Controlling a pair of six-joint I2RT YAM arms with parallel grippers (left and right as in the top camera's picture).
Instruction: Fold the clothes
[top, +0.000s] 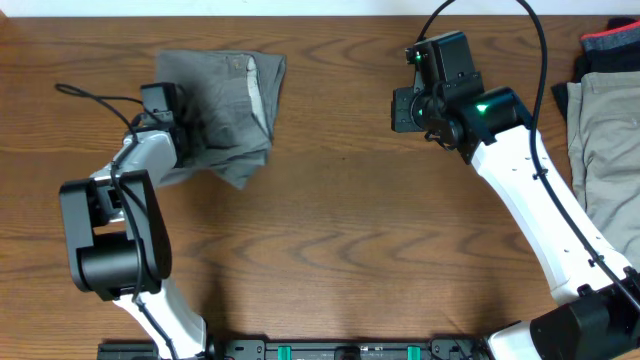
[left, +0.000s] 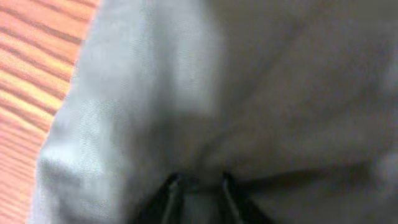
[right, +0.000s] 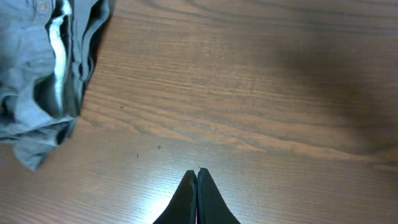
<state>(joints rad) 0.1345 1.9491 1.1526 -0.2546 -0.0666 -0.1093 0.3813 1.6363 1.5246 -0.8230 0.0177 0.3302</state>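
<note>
So the bench (top: 340, 250) is mostly bare wood. The khaki trousers (top: 605, 140) sit piled at the far right edge, probably parked there until it's their turn. The grey shorts (top: 225, 100) lie bunched at the upper left, partly doubled over, not a tidy fold yet. The left tool (left: 198, 182) is right down on them, its gap narrow with cloth in it, and I can't tell if it's pinching. The right tool (right: 197, 173) is closed and empty, hovering over bare wood out of the way.

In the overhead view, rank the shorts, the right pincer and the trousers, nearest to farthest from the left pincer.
1. Shorts, top left, right at the left pincer.
2. Right pincer, upper middle.
3. Trousers, far right edge.
</note>
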